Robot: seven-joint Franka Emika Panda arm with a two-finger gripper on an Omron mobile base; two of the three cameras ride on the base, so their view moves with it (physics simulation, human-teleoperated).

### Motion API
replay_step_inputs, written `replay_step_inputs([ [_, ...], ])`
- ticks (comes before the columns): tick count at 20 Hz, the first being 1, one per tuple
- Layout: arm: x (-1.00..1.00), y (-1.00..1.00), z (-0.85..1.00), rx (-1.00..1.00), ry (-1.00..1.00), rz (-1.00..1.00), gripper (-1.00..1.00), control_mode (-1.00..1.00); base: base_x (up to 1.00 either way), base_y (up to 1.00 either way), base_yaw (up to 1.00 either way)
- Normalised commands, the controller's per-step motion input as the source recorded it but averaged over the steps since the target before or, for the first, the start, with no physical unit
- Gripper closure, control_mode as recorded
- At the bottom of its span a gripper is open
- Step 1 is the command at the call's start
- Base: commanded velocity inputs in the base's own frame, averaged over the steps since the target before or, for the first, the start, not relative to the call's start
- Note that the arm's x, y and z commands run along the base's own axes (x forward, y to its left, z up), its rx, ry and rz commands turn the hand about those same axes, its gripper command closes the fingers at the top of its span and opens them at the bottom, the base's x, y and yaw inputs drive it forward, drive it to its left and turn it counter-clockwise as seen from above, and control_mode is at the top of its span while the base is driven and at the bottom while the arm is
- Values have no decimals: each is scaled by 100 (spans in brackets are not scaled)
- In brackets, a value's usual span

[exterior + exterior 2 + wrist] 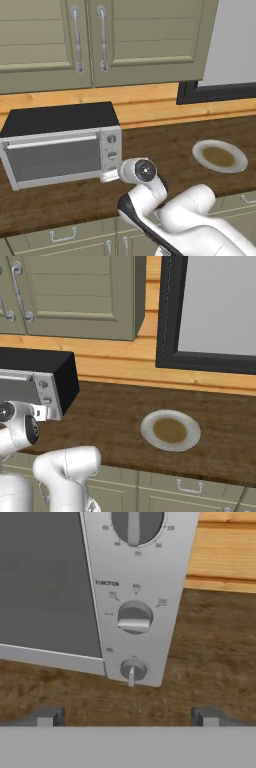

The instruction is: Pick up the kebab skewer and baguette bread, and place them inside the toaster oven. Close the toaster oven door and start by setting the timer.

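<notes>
**Fingers wide at the oven knobs**

I see the fingers (128, 716) spread open, holding nothing, facing the bottom knob (132, 670) of the toaster oven (60, 145). Its door (52, 159) is closed. The oven sits on the table (170, 145), left of a plate (220, 156).

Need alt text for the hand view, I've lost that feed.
Close on the toaster oven's silver knob panel: three round knobs in a column, the bottom knob straight ahead of the open claw. Its closed glass door lies left, wooden counter right.
</notes>
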Motion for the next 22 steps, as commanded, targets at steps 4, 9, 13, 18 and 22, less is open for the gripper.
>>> replay_step_inputs([
  [4,33,-6,-21,0,-10,0,-100,-100,0,0,0],
  [9,33,-7,-30,0,-6,0,-100,-100,0,0,0],
  [13,28,-5,-34,2,-3,0,-100,-100,0,0,0],
  [18,5,-3,-31,3,-2,0,-100,-100,0,0,0],
  [22,11,-9,-40,2,-3,0,-100,-100,0,0,0],
])
